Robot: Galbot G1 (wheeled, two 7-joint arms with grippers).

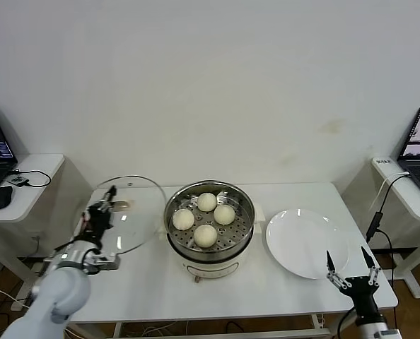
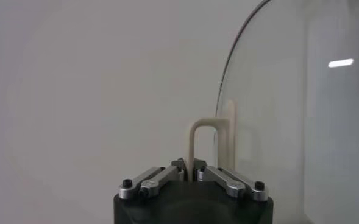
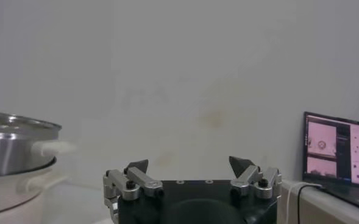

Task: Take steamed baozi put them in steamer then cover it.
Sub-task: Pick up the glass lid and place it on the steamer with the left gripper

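1. The left gripper (image 1: 105,205), near the table's (image 1: 153,289) left edge, is closed on the handle (image 2: 211,139) of the glass lid (image 1: 125,212), holding it tilted on edge in the air beside the steamer (image 1: 210,220).
2. All four baozi (image 1: 205,235) sit in the steamer's tray at mid-table.
3. Risk: the narrow grip on the handle may let the lid swing or slip, striking the steamer rim.
4. The lid's face is turned toward the steamer.
5. The right gripper (image 1: 351,272) waits wide open and empty near the front right corner, by the white plate (image 1: 305,244).

bright even light, glare on cover (image 2: 341,63) (soft shadows)
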